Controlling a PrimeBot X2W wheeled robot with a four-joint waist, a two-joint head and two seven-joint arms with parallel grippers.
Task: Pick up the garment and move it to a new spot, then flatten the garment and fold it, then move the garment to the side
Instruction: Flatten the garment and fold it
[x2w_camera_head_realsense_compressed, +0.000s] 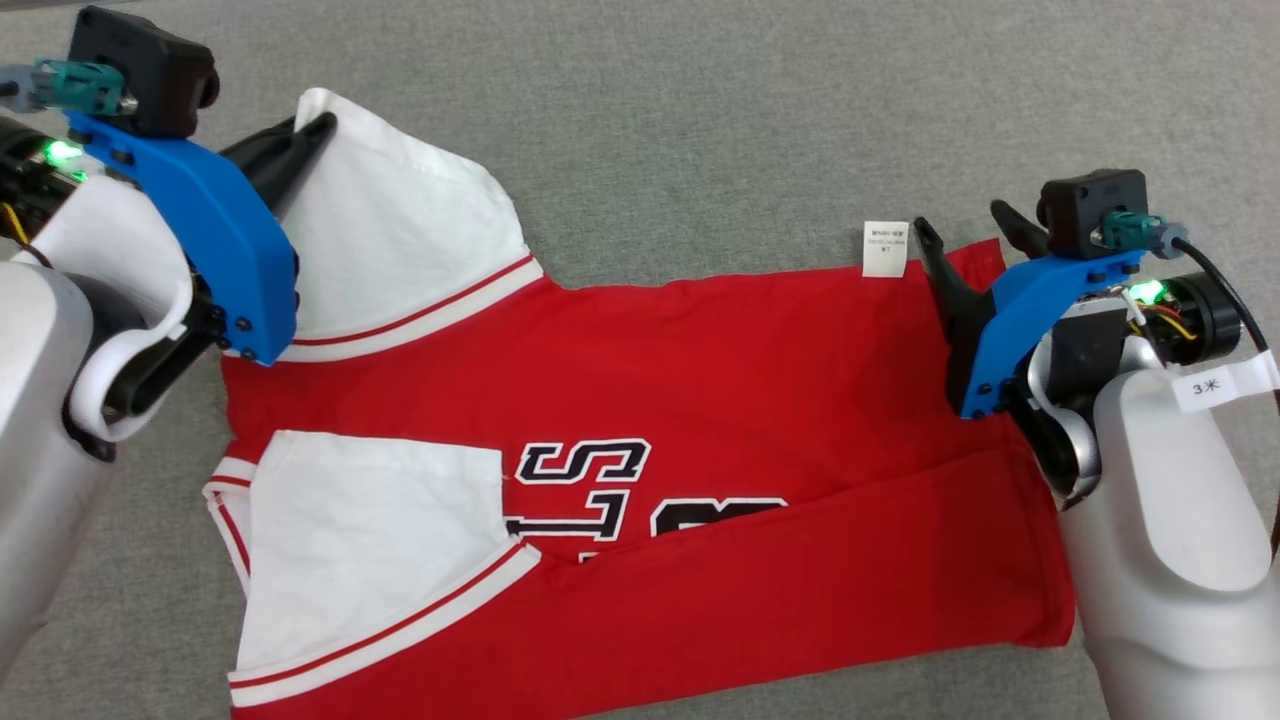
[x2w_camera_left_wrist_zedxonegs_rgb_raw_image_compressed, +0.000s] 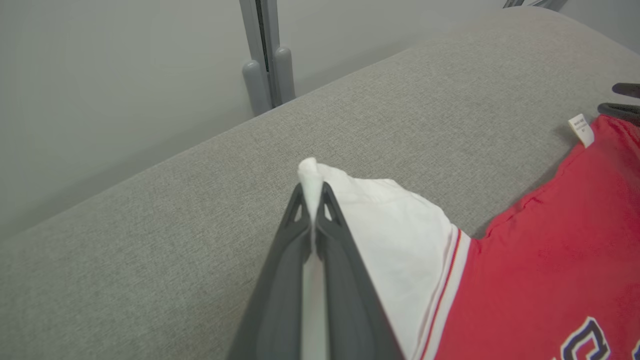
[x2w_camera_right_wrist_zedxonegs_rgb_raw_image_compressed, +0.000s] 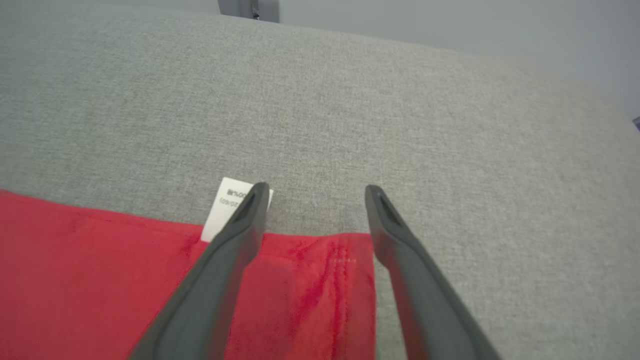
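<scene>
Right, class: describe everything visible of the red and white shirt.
The shirt is soft-looking red cloth with white sleeves, red-striped trim and black-and-white letters. It lies partly folded on grey fabric, a white label at its far edge. The left claw is shut on one sleeve's tip; the open right claw sits at the hem corner.

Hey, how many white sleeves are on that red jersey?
2. The far sleeve lies at the upper left, its tip pinched between the fingers of the left gripper. The near sleeve lies over the red jersey at the lower left. None seems hidden.
</scene>
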